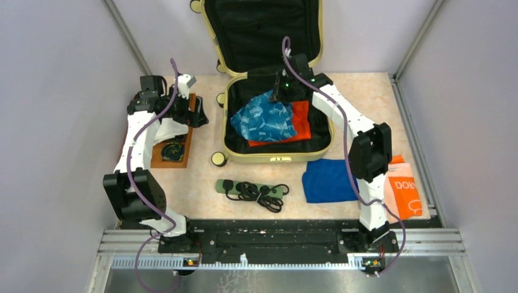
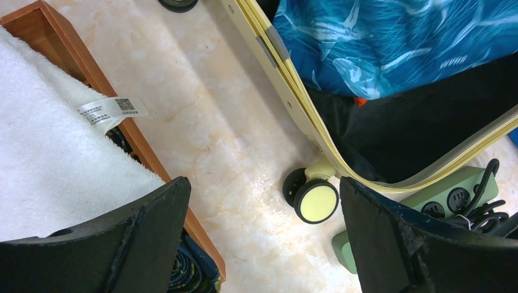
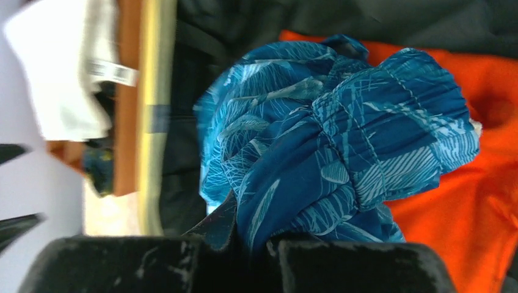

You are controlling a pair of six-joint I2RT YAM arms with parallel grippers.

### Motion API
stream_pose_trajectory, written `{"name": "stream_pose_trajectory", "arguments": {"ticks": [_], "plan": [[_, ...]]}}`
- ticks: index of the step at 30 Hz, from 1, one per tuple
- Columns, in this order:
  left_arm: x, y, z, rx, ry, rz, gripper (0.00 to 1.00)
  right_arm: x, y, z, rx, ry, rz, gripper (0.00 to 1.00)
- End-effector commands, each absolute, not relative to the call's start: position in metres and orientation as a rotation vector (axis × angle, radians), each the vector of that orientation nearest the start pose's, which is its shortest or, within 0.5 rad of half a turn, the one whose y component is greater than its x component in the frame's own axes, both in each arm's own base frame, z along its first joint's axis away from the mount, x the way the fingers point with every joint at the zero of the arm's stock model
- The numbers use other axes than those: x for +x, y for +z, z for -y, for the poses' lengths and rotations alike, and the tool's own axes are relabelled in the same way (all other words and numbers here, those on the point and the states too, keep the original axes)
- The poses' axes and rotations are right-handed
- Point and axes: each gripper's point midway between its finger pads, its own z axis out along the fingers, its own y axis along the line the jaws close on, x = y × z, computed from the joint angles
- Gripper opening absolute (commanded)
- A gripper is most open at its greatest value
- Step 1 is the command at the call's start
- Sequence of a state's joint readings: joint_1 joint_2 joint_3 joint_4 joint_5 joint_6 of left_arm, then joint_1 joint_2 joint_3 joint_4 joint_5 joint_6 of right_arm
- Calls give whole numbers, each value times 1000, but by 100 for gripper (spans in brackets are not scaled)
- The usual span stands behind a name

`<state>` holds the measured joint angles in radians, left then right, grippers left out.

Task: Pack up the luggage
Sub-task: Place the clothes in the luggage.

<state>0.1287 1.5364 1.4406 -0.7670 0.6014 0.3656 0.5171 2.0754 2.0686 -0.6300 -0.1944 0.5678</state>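
Observation:
The pale yellow luggage [image 1: 276,156] lies open at the back, lid up, black lining showing. Inside lie an orange garment [image 1: 299,122] and a blue patterned garment [image 1: 264,119]. My right gripper [image 1: 282,94] is over the case's back part, shut on a fold of the blue patterned garment [image 3: 342,140], which bunches up from the orange garment [image 3: 476,201]. My left gripper [image 1: 198,113] is open and empty, above the table between a wooden tray [image 2: 153,152] and the luggage's left rim [image 2: 287,91]. A luggage wheel [image 2: 316,200] shows between its fingers.
The wooden tray [image 1: 160,160] at the left holds a white towel [image 2: 49,152] and a dark rolled item [image 1: 174,151]. A green power strip [image 1: 253,190] with a black cord lies before the luggage. A folded blue cloth [image 1: 328,180] and an orange bag [image 1: 404,192] lie at the right.

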Motion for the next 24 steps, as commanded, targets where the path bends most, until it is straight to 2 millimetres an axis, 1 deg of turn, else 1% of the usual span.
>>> {"name": "stream_pose_trajectory", "arguments": {"ticks": [1, 5, 7, 8, 9, 10, 11, 12, 13, 14, 15, 16, 18, 20, 22, 24], "plan": [[387, 229, 40, 531, -466, -2184, 98, 482, 231, -284, 20, 647, -2255, 0], [387, 228, 42, 529, -482, -2182, 98, 489, 188, -244, 81, 533, -2317, 0], [387, 228, 42, 529, -487, -2182, 98, 491, 170, -230, 92, 494, -2347, 0], [387, 227, 42, 529, -488, -2183, 98, 491, 160, -226, 85, 489, -2371, 0], [387, 227, 42, 529, -486, -2183, 98, 489, 147, -225, 72, 481, -2409, 6], [387, 227, 42, 528, -485, -2184, 98, 488, 138, -223, 60, 468, -2440, 21], [388, 227, 42, 527, -484, -2183, 98, 487, 130, -222, 42, 447, -2473, 39], [387, 228, 42, 528, -484, -2183, 98, 487, 126, -221, 25, 434, -2497, 55], [387, 228, 42, 529, -485, -2182, 98, 488, 126, -219, 12, 408, -2515, 65], [387, 227, 42, 527, -485, -2184, 98, 490, 131, -217, 7, 385, -2520, 71], [387, 228, 42, 528, -485, -2183, 98, 494, 142, -216, 1, 373, -2501, 76], [388, 227, 42, 529, -484, -2185, 98, 498, 157, -216, -6, 370, -2468, 81], [388, 227, 40, 529, -476, -2186, 98, 502, 184, -211, -22, 345, -2422, 85], [388, 226, 40, 531, -472, -2187, 98, 505, 211, -196, -14, 248, -2382, 86], [387, 227, 40, 532, -472, -2185, 98, 504, 237, -183, -11, 181, -2336, 86], [388, 229, 41, 533, -477, -2179, 98, 498, 255, -177, -13, 172, -2296, 83]]}}
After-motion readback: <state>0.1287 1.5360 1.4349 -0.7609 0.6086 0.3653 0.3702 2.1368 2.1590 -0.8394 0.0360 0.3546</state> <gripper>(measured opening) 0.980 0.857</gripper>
